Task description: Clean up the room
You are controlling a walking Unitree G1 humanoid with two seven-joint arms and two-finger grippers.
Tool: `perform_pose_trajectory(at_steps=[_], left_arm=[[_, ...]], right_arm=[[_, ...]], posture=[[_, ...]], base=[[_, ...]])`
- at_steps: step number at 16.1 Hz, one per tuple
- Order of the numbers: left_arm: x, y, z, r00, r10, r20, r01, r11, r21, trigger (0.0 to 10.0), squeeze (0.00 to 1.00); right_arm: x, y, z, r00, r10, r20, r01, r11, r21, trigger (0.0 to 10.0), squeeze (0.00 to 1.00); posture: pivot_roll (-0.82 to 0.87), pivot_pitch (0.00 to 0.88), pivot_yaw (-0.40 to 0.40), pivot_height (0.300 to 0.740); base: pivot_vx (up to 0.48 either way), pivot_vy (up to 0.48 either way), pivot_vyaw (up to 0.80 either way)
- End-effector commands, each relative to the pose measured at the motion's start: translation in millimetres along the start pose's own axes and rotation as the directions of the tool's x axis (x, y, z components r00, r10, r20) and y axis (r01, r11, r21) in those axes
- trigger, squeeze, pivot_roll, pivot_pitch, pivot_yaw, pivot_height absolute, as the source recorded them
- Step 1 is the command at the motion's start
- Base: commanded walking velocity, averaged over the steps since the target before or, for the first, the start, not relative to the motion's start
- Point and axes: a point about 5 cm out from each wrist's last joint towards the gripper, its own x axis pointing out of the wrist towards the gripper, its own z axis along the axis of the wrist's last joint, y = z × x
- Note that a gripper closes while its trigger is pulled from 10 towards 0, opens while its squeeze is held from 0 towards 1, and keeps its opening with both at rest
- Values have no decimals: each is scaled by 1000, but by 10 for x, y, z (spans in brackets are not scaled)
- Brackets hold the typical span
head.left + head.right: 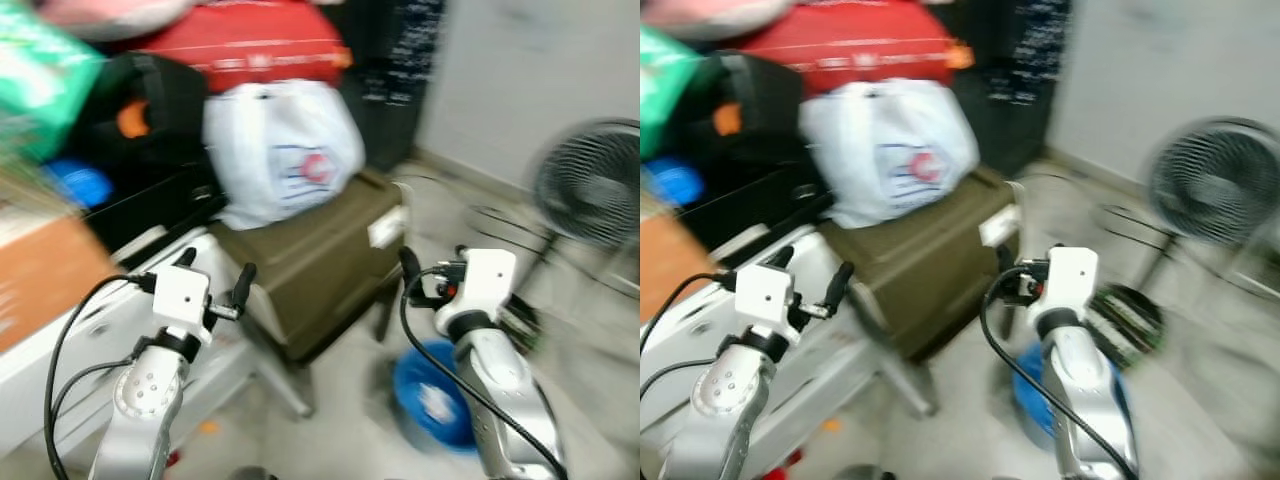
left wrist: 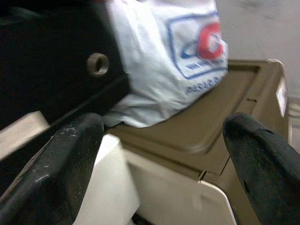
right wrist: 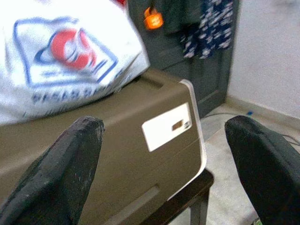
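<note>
Head views are pretty blurry here. Both arms are up in front of a cluttered corner: the left gripper (image 1: pixel 215 272) has its fingers spread wide with nothing between them, and the right gripper (image 3: pixel 164 164) is spread and holding nothing too. Right ahead sits an olive-brown box (image 1: pixel 320 262) with a white plastic bag (image 1: pixel 283 148) with a red and blue logo resting on its lid. A red suitcase (image 1: pixel 262 40) is stacked behind, a blue bin stands on the floor (image 1: pixel 350 430) by the right arm, and a fan (image 1: pixel 588 185) stands off to the right.
</note>
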Motion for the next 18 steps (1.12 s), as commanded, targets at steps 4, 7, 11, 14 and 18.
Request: perform_pose_trajectory(at_steps=[4,7,11,14,18], left_arm=[[-213,64,8,999,32,-32,-31,999,27,10000,0],[-263,68,1,998,40,-57,-39,999,15,10000,0],[-249,55,12,997,33,-63,-32,999,17,10000,0],[-241,68,16,996,45,-76,-43,999,29,10000,0],[-230,69,20,996,46,-79,-44,999,32,10000,0]], right_arm=[[-225,-136,-4,999,-38,-34,38,999,-17,10000,0],[-342,-213,-26,997,-45,-65,43,998,-40,10000,0],[-324,-204,-20,997,-44,-70,41,998,-40,10000,0],[-321,-207,-16,996,-42,-74,39,998,-39,10000,0],[-314,-208,-23,996,-39,-79,36,999,-39,10000,0]], posture=[[-77,0,34,740],[-78,0,31,740],[-79,0,32,740],[-78,0,33,740],[-77,0,33,740]], base=[[0,0,800],[0,0,800],[0,0,800],[0,0,800],[0,0,800]])
